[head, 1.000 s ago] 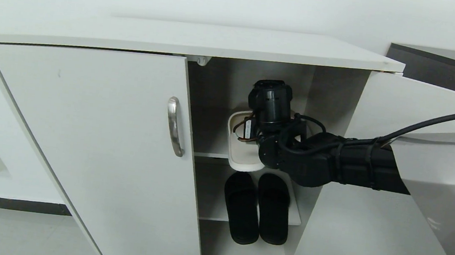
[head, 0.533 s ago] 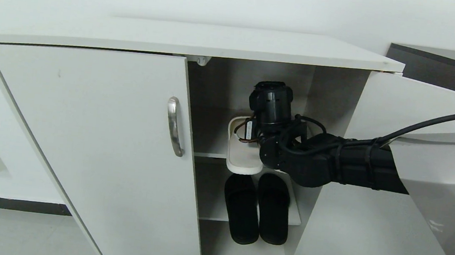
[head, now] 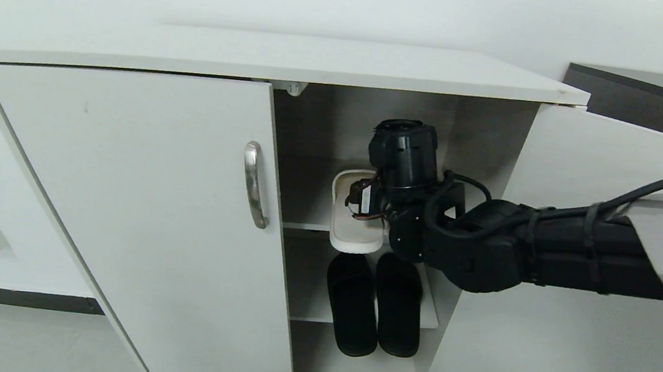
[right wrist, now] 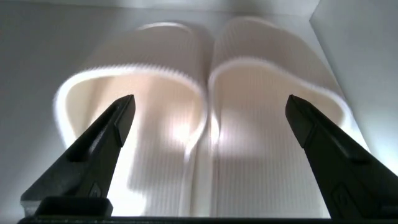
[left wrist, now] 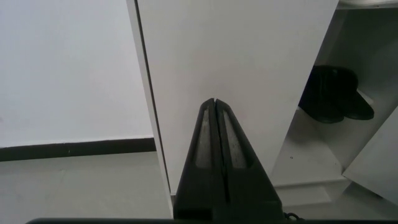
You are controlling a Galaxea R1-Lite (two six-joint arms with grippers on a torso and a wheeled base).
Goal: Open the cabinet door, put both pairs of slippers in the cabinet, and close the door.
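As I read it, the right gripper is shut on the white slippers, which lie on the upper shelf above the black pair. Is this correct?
Not quite. The right gripper is open, not shut: the right wrist view shows its fingers wide apart before the white slippers. These do lie on the upper shelf above the black pair.

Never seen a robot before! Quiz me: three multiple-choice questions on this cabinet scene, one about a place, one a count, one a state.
1. The black slippers lie: A) on the shelf under the white slippers B) beside them C) stacked on them
2. Slipper pairs inside the cabinet: A) one B) two C) three
3. The right hand is: A) shut on a slipper B) shut, empty C) open
Answers: A, they lie one shelf lower; B, one white, one black; C, fingers apart before the white slippers.
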